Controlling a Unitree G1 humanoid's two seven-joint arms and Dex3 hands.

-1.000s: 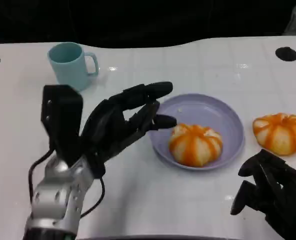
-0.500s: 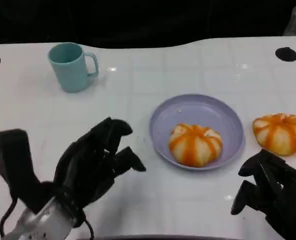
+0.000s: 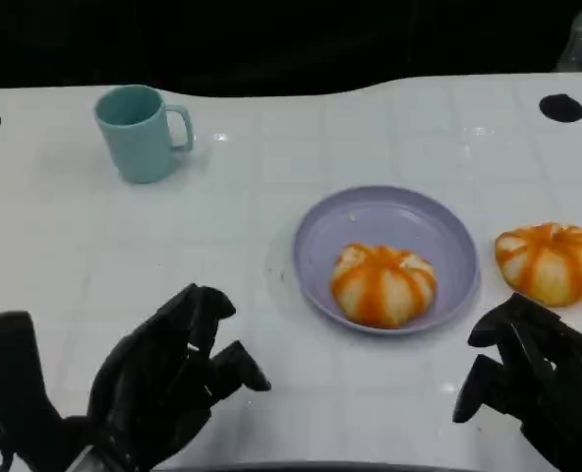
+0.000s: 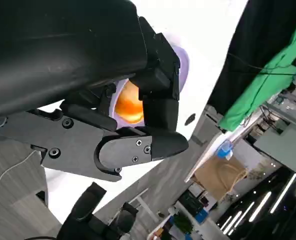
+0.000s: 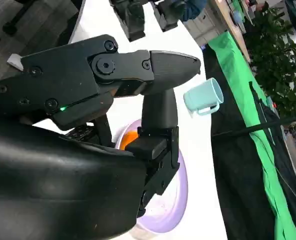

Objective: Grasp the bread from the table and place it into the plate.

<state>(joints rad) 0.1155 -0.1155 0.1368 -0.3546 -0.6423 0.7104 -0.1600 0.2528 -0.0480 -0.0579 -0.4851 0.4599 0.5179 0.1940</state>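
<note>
Left hand (image 3: pixel 163 388): hung low at the lower left of the head view, above the white table (image 3: pixel 271 197). Fingers loosely bent with gaps between them; held nothing, touched nothing.

Teal mug (image 3: pixel 139 131): stood upright at the upper left, handle toward the frame's right, well apart from the hand below it.

Lilac plate (image 3: pixel 389 211): sat just right of centre. Carried one bread (image 3: pixel 382 283), a round bun with orange stripes, in the part of the plate nearest the lower edge of the frame and resting against that rim.

Second bread (image 3: pixel 549 261): lay on the bare table at the right edge, just beside the plate's right rim but not touching it.

Right hand (image 3: pixel 532 379): hovered at the lower right, below the second bread and apart from it. Fingers bent downward and mostly closed; gripped nothing.

Left wrist view: showed the left hand (image 4: pixel 138 115) across the frame from the left, with a patch of orange bread (image 4: pixel 128 102) and a sliver of the plate (image 4: pixel 183 65) past its fingers.

Right wrist view: showed the right hand (image 5: pixel 138 100) with fingers mostly closed, the bread (image 5: pixel 128 139) and the plate (image 5: pixel 173 200) beyond them, and the mug (image 5: pixel 203 97) farther right near a green cloth (image 5: pixel 258 125).
</note>
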